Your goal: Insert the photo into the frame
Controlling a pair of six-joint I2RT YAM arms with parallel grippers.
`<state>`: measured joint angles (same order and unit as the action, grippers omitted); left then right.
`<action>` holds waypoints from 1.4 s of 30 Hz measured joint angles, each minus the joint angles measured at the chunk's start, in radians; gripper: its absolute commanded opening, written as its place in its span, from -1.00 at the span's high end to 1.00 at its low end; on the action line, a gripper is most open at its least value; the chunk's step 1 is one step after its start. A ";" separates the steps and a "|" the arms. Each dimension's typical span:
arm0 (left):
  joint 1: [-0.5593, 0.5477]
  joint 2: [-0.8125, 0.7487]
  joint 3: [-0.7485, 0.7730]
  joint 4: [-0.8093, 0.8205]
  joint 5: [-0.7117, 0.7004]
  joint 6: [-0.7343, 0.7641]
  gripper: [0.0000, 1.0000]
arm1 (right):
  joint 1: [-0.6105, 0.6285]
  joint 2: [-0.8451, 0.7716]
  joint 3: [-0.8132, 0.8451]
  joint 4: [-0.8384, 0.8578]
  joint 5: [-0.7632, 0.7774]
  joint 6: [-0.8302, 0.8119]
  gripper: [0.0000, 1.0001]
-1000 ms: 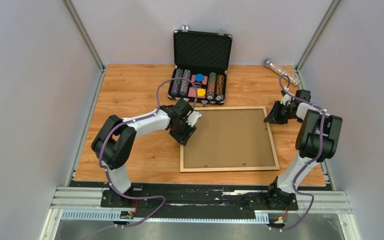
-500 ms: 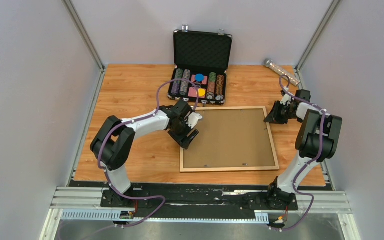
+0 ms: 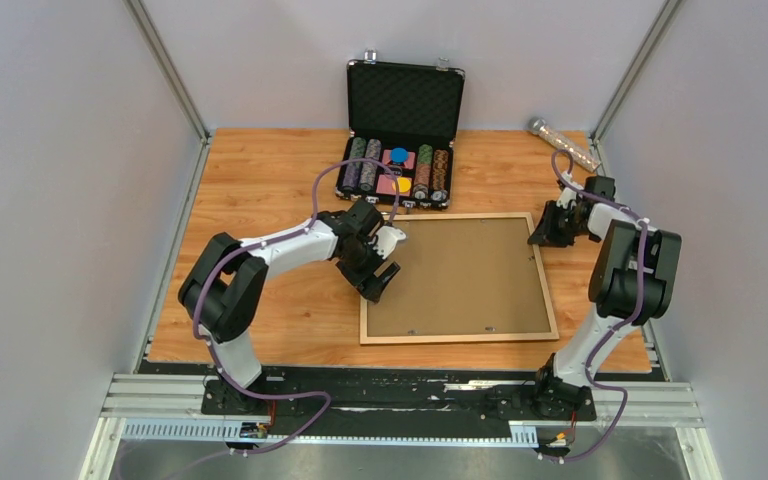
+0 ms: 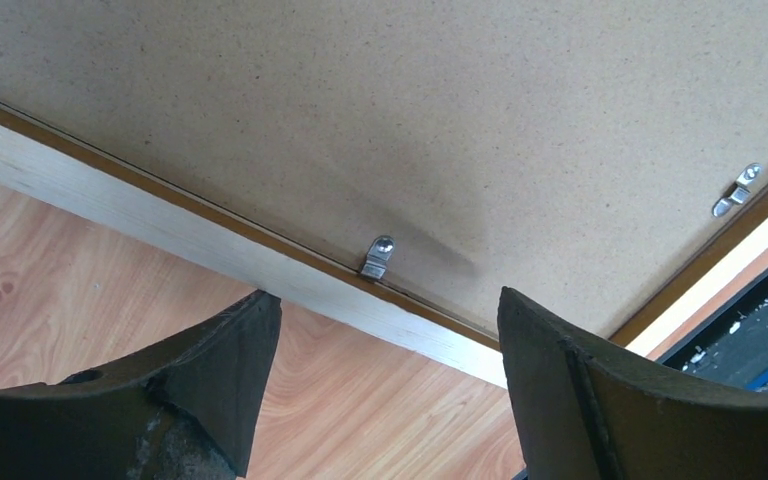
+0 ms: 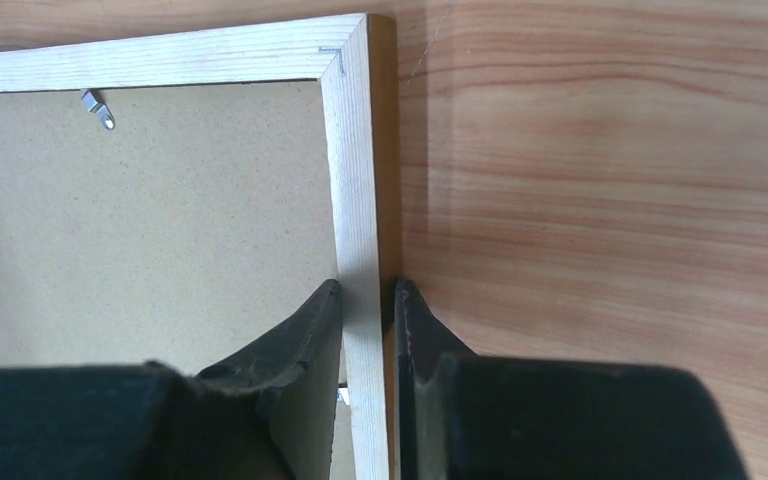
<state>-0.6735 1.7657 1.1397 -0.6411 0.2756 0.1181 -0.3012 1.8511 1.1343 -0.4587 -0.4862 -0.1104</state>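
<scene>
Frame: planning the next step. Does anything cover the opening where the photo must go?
Yes. The backing board fills the back of the frame, with small metal clips at its edge. No photo is in view.

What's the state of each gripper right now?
Left gripper: open, holding nothing, over the left rail of the frame.
Right gripper: closed on the frame's right rail.

Site: robot lab test cell | grey panels [image 3: 50,200] are walling in a wood-grain table [image 3: 260,170] | aluminium rails [image 3: 150,402] are carrying left arm [image 3: 280,245] and right arm [image 3: 625,270], cables trailing
</scene>
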 measured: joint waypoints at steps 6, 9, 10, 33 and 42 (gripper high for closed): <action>0.000 -0.029 0.000 -0.002 0.002 0.002 -0.85 | 0.016 -0.004 0.009 -0.015 0.032 -0.008 1.00; 0.000 -0.048 0.000 -0.001 -0.014 0.004 -0.89 | 0.021 -0.014 0.008 -0.018 0.058 -0.025 1.00; 0.000 -0.056 0.000 -0.001 -0.023 0.004 -0.91 | 0.025 -0.020 0.006 -0.018 0.069 -0.032 1.00; 0.011 -0.154 0.018 0.005 -0.138 0.026 -0.96 | 0.048 -0.389 -0.102 -0.095 0.068 -0.191 1.00; 0.072 -0.156 0.121 -0.004 -0.146 0.034 -0.98 | 0.139 -0.388 -0.063 -0.142 0.042 -0.221 1.00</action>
<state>-0.6014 1.6096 1.2606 -0.6453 0.1299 0.1520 -0.1619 1.4628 1.0710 -0.6003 -0.4442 -0.3317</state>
